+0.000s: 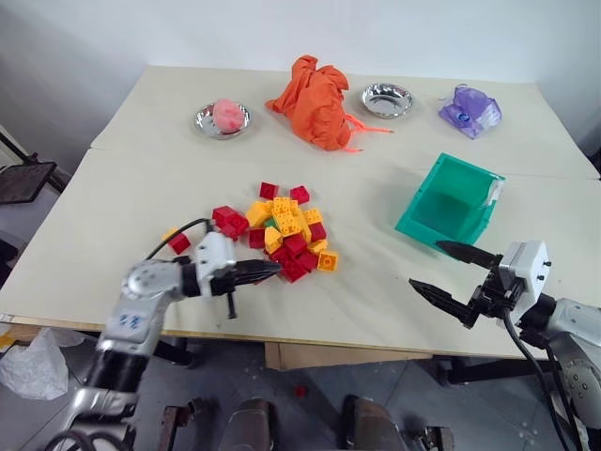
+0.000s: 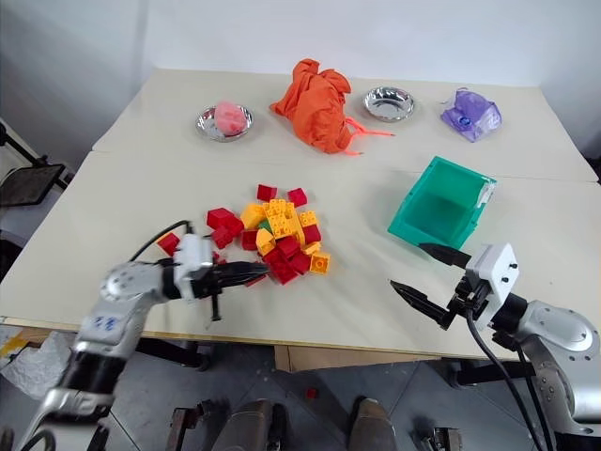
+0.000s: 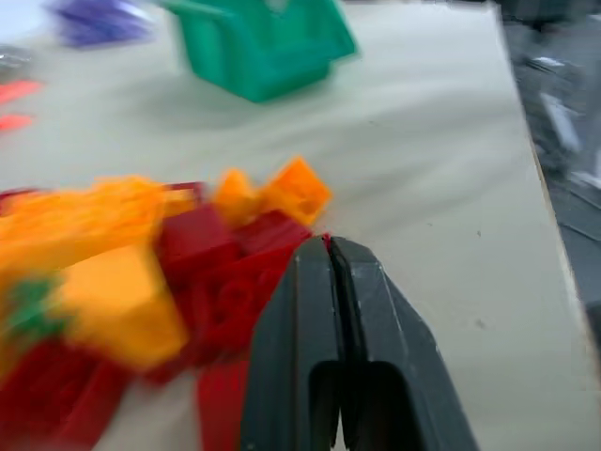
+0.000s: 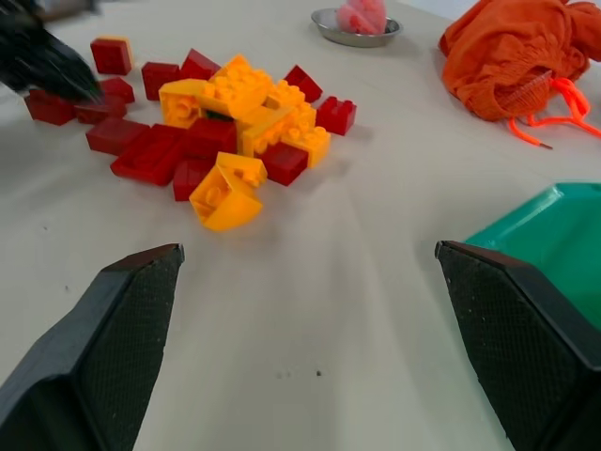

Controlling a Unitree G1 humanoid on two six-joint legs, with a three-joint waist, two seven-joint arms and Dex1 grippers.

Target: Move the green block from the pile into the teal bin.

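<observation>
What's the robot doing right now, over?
Left gripper jaws shut, empty, at the pile's near edge. Right gripper jaws open, near the teal bin. Green block in the pile, hemmed by yellow and red bricks.

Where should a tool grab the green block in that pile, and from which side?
From above, judging by the head views. The green block is wedged in the middle of the pile, with yellow bricks against it and only its top face showing. Its sides are hidden, so clear a neighbouring brick first, then pinch two opposite sides with the tool pointing down.
</observation>
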